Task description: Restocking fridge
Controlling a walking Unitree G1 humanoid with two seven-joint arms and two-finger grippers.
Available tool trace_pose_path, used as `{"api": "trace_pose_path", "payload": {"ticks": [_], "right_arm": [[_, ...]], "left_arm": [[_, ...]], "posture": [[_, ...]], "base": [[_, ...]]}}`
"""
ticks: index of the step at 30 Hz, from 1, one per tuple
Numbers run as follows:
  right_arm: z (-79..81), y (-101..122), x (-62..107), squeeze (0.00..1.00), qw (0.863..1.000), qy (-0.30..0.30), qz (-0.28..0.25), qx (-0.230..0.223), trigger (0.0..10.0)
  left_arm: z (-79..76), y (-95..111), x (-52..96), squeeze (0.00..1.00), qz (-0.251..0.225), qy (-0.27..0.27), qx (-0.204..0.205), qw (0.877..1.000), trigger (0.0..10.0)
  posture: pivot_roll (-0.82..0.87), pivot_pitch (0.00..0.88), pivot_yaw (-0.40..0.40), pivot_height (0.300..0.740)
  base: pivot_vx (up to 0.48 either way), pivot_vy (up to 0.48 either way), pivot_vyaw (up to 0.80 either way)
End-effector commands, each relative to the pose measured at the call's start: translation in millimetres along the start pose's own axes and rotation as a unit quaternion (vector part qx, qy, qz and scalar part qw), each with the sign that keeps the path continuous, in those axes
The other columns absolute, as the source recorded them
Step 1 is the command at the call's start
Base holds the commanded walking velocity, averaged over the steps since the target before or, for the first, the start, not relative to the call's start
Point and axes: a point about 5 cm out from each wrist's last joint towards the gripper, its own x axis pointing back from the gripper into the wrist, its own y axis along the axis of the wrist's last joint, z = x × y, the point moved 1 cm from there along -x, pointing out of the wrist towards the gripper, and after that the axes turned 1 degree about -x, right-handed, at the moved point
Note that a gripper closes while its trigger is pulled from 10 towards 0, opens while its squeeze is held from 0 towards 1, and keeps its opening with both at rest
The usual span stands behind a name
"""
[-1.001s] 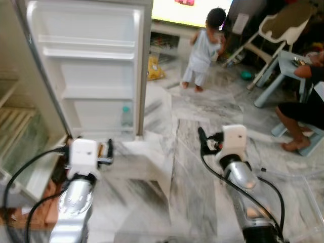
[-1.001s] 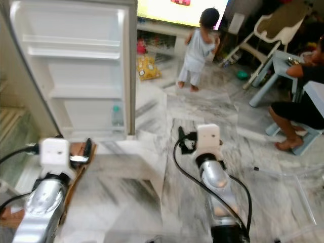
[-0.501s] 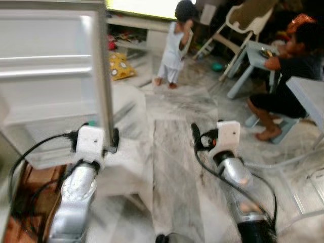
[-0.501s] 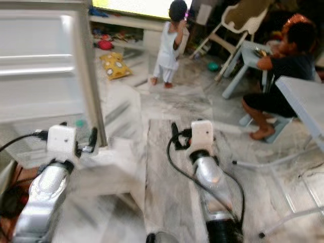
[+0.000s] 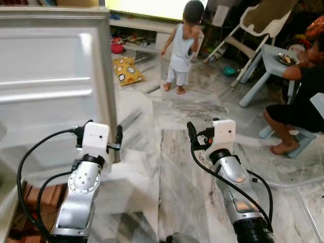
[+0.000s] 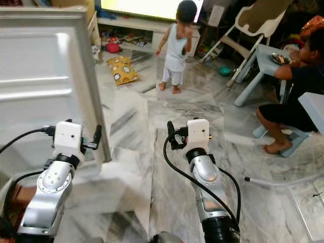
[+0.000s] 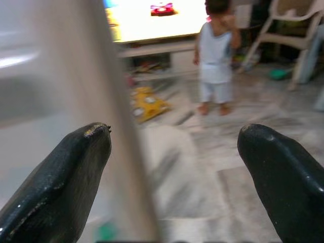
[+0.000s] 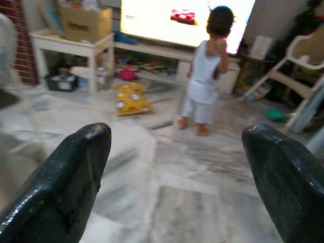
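Across the marble floor (image 5: 177, 167) the scene is spreading out, with the open fridge door (image 5: 50, 86) standing wide on the robot's left, its white inner shelves facing the camera. Behind it a bright screen (image 6: 147, 7) is glowing above a low white stand. A person (image 6: 293, 96) is sitting at a small pale table (image 6: 268, 55) on the right, and a small child (image 5: 182, 48) is standing barefoot near the screen. A yellow cushion (image 6: 121, 71) is lying on the floor beside the stand. The left gripper (image 7: 172, 177) is hanging with its fingers spread wide, in front of the door's outer edge. The right gripper (image 8: 177, 177) is hovering over bare floor, fingers likewise wide apart and holding nothing.
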Motion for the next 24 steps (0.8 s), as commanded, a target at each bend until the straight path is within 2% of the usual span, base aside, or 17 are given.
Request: {"api": "trace_pose_path", "payload": {"ticks": [1, 10, 14, 19, 20, 22, 24], "right_arm": [[-4.8, 2.1, -1.9, 0.0, 1.0, -0.01, -0.003, 0.0, 10.0], [-5.0, 2.2, -2.9, 0.0, 1.0, -0.01, -0.005, 0.003, 10.0], [-6.4, 0.5, -3.2, 0.0, 1.0, -0.012, -0.003, 0.004, 10.0], [-4.2, 1.3, -4.8, 0.0, 1.0, -0.011, -0.005, 0.003, 10.0], [-3.2, 1.7, -5.1, 0.0, 1.0, -0.01, -0.006, 0.003, 10.0], [-2.9, 1.9, -5.1, 0.0, 1.0, -0.01, -0.007, 0.003, 10.0], [-3.0, 1.1, -4.5, 0.0, 1.0, -0.01, -0.007, 0.004, 10.0]], "left_arm": [[-5.7, 3.6, -1.2, 0.0, -0.007, -0.009, -0.004, 1.0, 10.0], [-10.5, 4.9, -10.4, 0.0, -0.011, -0.019, -0.012, 1.0, 10.0], [-2.8, -0.2, -11.0, 0.0, -0.007, -0.018, -0.029, 0.999, 10.0], [3.8, 7.7, -15.1, 0.0, -0.027, -0.014, -0.017, 0.999, 10.0], [3.6, 12.9, -12.1, 0.0, -0.043, -0.022, -0.009, 0.999, 10.0], [3.6, 13.9, -10.7, 0.0, -0.046, -0.024, -0.01, 0.999, 10.0], [0.1, 13.0, -0.5, 0.0, -0.044, -0.037, -0.004, 0.998, 10.0]], "posture": [[0.1, 0.064, -0.131, 0.74], [0.09, 0.062, -0.133, 0.74], [0.1, 0.063, -0.134, 0.74], [0.1, 0.064, -0.134, 0.74], [0.1, 0.062, -0.131, 0.74], [0.1, 0.062, -0.131, 0.74], [0.11, 0.065, -0.129, 0.74]], "base": [[0.48, 0.0, 0.0], [0.48, 0.0, 0.0], [0.48, 0.0, 0.0], [0.448, 0.0, 0.0], [0.0, 0.0, 0.0], [0.0, 0.0, 0.0], [0.0, 0.0, 0.0]]}}
